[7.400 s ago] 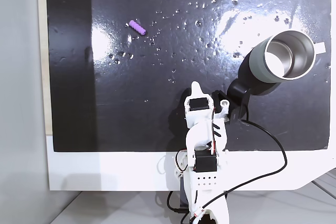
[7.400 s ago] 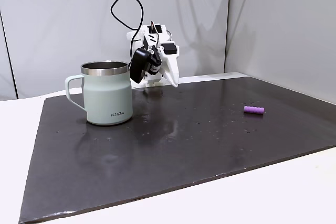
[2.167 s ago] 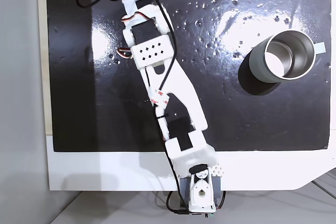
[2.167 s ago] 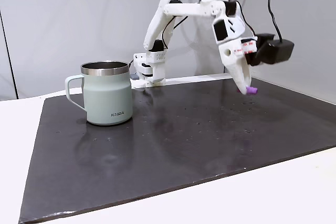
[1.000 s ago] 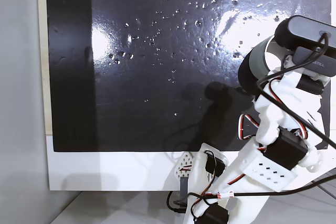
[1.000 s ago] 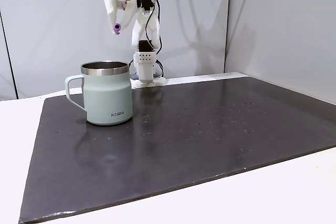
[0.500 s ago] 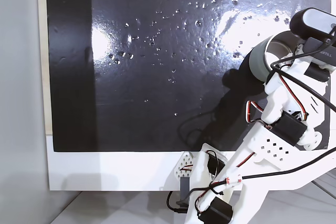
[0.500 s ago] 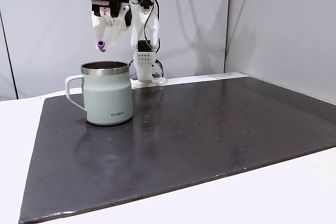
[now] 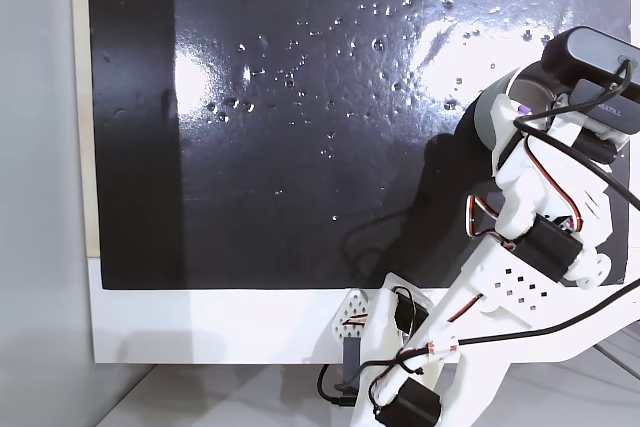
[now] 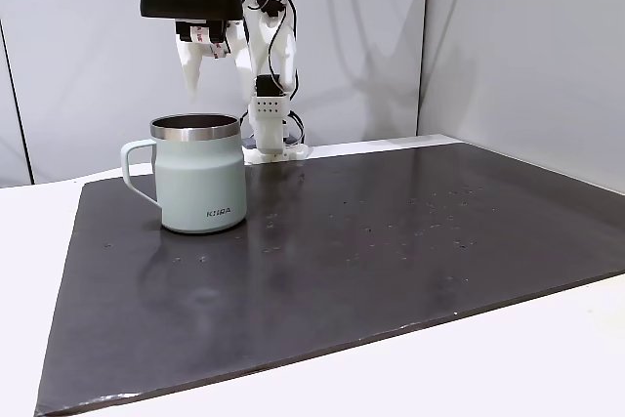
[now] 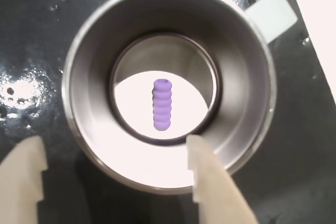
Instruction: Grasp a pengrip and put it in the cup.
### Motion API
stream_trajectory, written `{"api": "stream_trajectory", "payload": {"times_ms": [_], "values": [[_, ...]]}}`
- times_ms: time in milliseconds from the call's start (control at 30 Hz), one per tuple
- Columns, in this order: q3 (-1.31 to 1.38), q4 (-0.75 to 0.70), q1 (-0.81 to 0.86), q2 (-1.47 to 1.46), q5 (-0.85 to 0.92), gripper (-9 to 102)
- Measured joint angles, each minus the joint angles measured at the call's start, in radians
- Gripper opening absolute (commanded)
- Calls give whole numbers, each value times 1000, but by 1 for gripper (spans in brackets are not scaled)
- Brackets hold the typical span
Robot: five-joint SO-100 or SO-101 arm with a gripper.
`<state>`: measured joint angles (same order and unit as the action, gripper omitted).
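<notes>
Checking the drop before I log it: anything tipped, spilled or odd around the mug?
Nothing stands out. The mug stands upright on the dark mat, and the wrist view shows the purple grip inside its mouth. The gripper is open above the rim, holding nothing. The pale specks on the mat look like surface marks.

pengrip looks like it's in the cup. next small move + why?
Probably lift the end effector straight up and retract. In the wrist view the pengrip sits inside the cup, the fingers are spread apart and hold nothing. In a fixed view the end effector hangs above the rim, so a vertical exit should clear it.
</notes>
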<state>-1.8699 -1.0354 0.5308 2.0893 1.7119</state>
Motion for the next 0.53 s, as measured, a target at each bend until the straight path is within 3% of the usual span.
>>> {"api": "stream_trajectory", "payload": {"times_ms": [533], "values": [[25,-48,-37,5,-35,33]]}}
